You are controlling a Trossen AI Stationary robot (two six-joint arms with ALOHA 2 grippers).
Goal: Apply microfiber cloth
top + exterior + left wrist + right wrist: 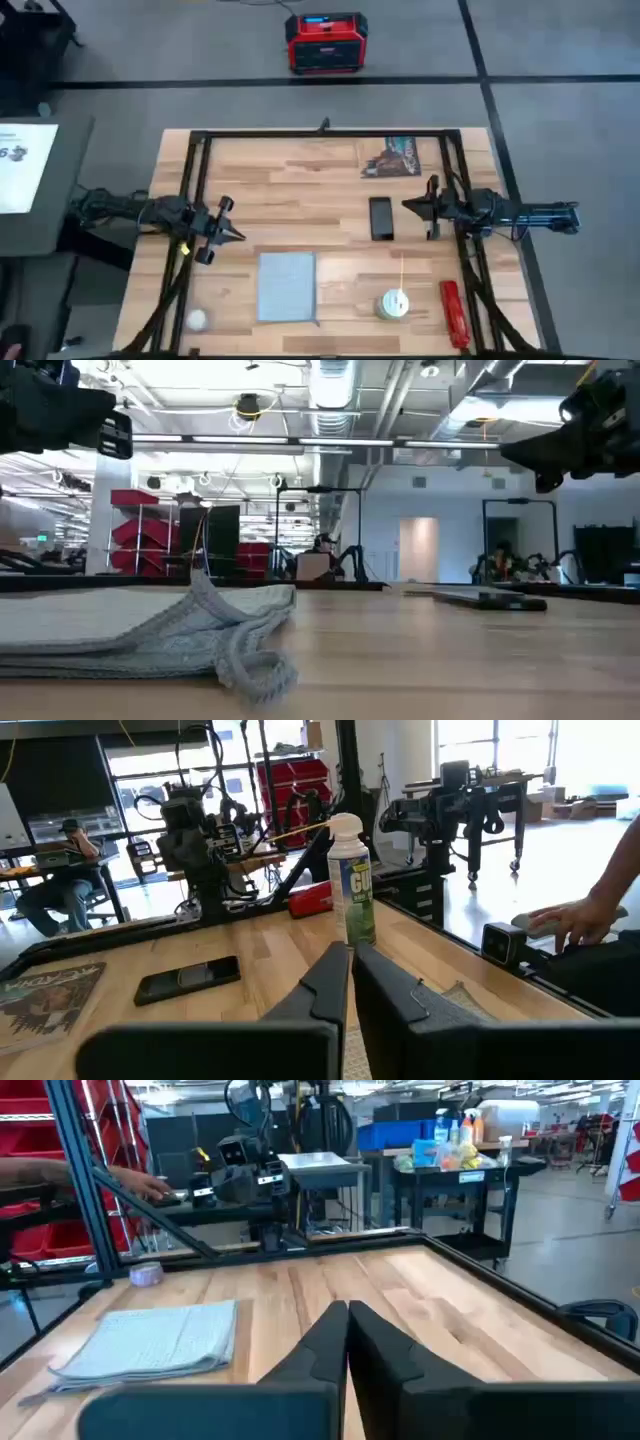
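Lying flat: the microfiber cloth (287,286) is seen in the lower centre of the high view, folded, on the wooden counter (300,190), touched by neither arm.
Cloth, other views: its folded edge (200,630) fills the lower left of the low view; in the right wrist view it is shown at lower left (150,1342).
Left gripper (235,235): placed at mid-left of the high view, above and to the left of the cloth and apart from it; its fingers (325,985) are pressed together with nothing between them.
Right gripper (408,206): placed at mid-right of the high view, just right of the phone; its fingers (335,1335) are brought together and hold nothing.
Phone (380,218): laid face up, right of centre in the high view, well apart from the cloth.
Booklet (391,158): laid in the upper right part of the counter, above the phone.
Spray can (393,303): stood upright at lower right of the high view, to the right of the cloth; a thin straw is fitted to its nozzle.
Red tool (451,312): laid at the lower right, beside the can.
Small white roll (197,319): set at the lower left, left of the cloth.
Person's hand (580,918): seen at the right edge of the left wrist view, beyond the counter.
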